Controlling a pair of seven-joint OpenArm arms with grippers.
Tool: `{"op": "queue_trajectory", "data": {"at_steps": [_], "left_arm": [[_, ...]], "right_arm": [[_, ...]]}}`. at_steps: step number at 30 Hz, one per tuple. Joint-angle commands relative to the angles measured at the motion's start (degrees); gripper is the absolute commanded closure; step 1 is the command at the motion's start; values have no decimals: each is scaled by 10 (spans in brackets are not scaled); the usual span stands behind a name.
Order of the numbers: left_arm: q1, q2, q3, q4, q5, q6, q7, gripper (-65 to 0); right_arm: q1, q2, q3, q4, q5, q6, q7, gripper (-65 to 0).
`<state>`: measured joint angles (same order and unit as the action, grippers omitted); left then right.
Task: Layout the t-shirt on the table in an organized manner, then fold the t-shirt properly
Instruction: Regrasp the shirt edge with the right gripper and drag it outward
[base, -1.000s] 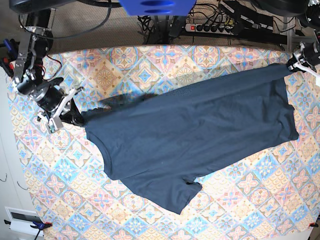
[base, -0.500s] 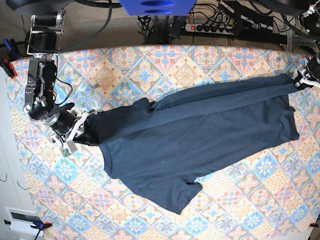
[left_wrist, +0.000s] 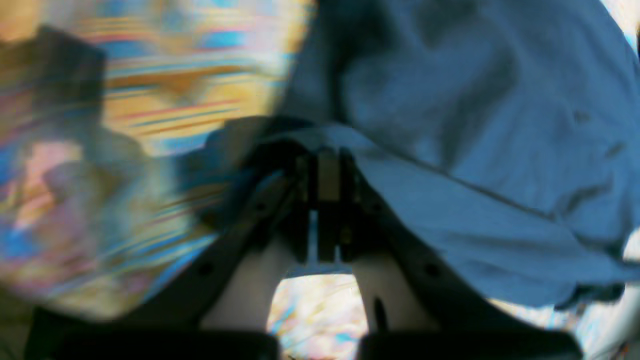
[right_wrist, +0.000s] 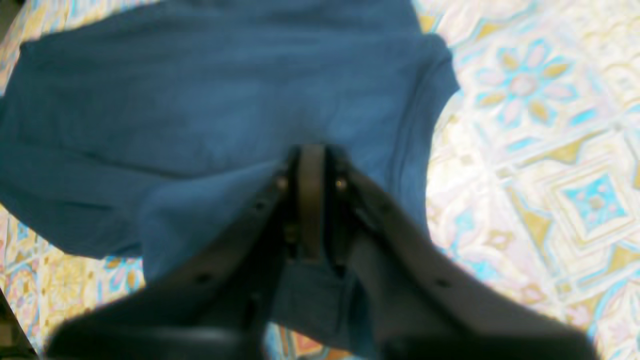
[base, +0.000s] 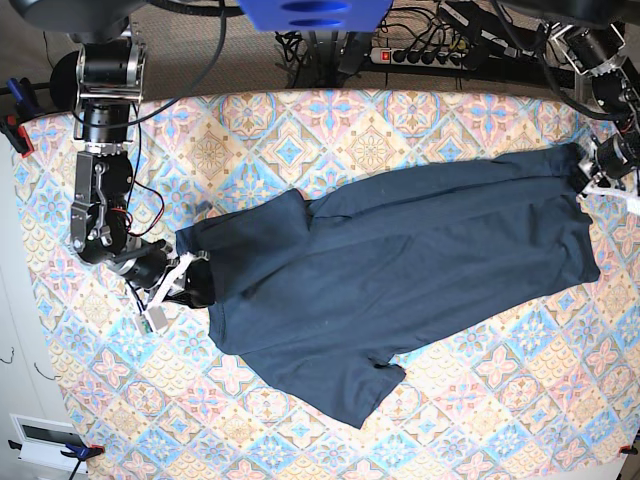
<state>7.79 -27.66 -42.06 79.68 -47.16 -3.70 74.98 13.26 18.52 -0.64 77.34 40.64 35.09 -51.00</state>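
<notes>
The dark navy t-shirt (base: 400, 260) lies slanted across the patterned table (base: 300, 130), with one sleeve pointing to the near edge. At its left end my right gripper (base: 185, 285) sits above the table. In the right wrist view the right gripper (right_wrist: 311, 155) has its jaws close together on a fold of the t-shirt (right_wrist: 200, 100). At the far right my left gripper (base: 588, 178) holds the shirt's corner. The left wrist view is blurred and shows the left gripper (left_wrist: 325, 160) shut, with the t-shirt (left_wrist: 475, 125) draped over its tips.
A power strip (base: 430, 52) and cables lie beyond the table's far edge, beside a blue fixture (base: 315, 12). A red clamp (base: 15, 135) grips the left edge. Bare patterned table (right_wrist: 540, 125) shows to the left of the right gripper.
My right gripper has carried the shirt's left end toward the near side and inward. That end now lies slack and bunched. My left gripper has lowered a little with its corner.
</notes>
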Motion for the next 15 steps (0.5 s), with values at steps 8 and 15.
{"op": "queue_trajectory", "data": {"at_steps": [8, 15], "left_arm": [[13, -18, 5, 9, -20, -2, 9, -340], [146, -43, 5, 60, -167, -2, 18, -576]], "right_arm": [[-41, 38, 13, 98, 13, 4, 9, -239], [-144, 45, 62, 152, 13, 4, 9, -239]]}}
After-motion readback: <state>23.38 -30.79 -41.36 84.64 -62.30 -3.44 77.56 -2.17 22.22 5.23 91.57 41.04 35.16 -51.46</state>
